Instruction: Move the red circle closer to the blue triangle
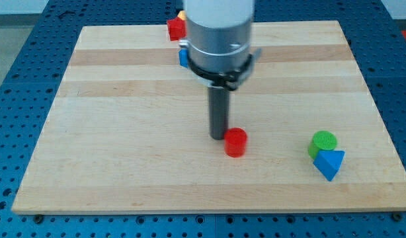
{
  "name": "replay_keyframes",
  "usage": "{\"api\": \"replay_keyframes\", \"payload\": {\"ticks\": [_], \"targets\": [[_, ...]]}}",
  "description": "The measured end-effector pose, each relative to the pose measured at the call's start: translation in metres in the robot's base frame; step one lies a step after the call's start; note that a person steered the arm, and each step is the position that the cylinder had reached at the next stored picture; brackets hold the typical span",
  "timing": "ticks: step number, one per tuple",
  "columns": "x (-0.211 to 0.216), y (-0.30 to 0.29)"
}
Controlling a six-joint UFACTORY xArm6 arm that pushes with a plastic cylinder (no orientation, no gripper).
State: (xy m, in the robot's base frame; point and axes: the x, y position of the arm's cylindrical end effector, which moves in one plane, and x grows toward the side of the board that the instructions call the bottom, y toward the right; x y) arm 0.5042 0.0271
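Note:
The red circle (235,142) is a short red cylinder lying a little below the board's middle. The blue triangle (329,163) lies at the view's lower right, touching a green circle (323,143) just above it. My tip (219,137) rests on the board right at the red circle's left side, touching or almost touching it. The blue triangle is well to the right of both.
A red block (174,28) and a blue block (184,57) sit near the top edge, partly hidden behind the arm's grey body (218,33). A sliver of an orange block (181,14) shows above them. The wooden board (123,132) ends on all sides.

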Motion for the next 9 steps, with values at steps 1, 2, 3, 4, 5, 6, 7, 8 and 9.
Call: {"api": "replay_keyframes", "payload": {"ticks": [1, 2, 3, 4, 5, 6, 7, 8, 9], "targets": [[0.015, 0.034], [0.021, 0.041], [0.02, 0.007], [0.025, -0.006], [0.035, 0.002], [0.037, 0.02], [0.037, 0.025], [0.036, 0.025], [0.036, 0.028]]}}
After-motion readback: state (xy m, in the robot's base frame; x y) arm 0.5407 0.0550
